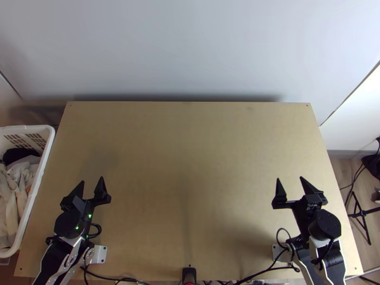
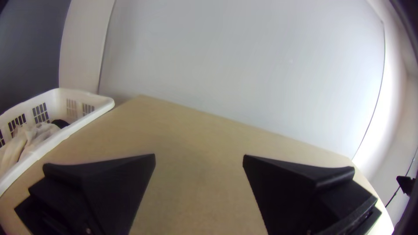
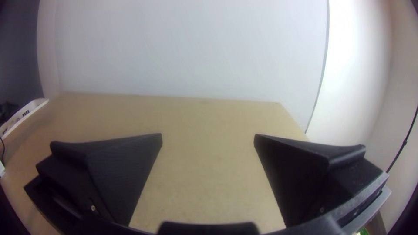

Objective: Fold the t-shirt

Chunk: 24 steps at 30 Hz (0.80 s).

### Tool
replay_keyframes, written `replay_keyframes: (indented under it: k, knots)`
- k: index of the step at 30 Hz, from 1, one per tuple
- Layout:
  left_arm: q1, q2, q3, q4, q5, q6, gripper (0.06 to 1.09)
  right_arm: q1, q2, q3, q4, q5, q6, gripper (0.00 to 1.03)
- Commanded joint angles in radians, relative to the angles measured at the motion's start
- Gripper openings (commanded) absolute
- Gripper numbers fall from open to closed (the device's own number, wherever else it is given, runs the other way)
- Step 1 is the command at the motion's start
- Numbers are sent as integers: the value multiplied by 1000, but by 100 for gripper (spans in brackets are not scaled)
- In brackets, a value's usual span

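As the left gripper (image 1: 92, 179) and right gripper (image 1: 289, 178) hang wide open over the wooden table (image 1: 190, 152), nothing between their fingers, pale and dark cloths (image 1: 10, 199) lie bunched in a white basket (image 2: 65, 134) at its left edge; whether the t-shirt is among them cannot be told; it should handle light and limp, best gripped at shoulders or hem; no lettering is legible.

My left tool (image 1: 91, 180) and right tool (image 1: 290, 179), both black. Counter (image 1: 185, 142): plain tan. Wall (image 1: 190, 47): pale grey, unpatterned. Basket (image 2: 82, 121): white, grid-patterned sides; cloths (image 1: 12, 209) cream and off-white, one bundle (image 1: 21, 154) black.
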Motion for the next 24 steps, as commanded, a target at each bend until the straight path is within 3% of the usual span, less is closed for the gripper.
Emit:
replay_keyframes:
  k: [1,21,24]
  knots:
    - [0,0,0,0,1,0,104,0,0,0,0,2,-1,98]
    - [0,0,0,0,1,0,104,0,0,0,0,2,0,98]
    - [-24,0,0,0,42,-21,104,0,0,0,0,2,0,98]
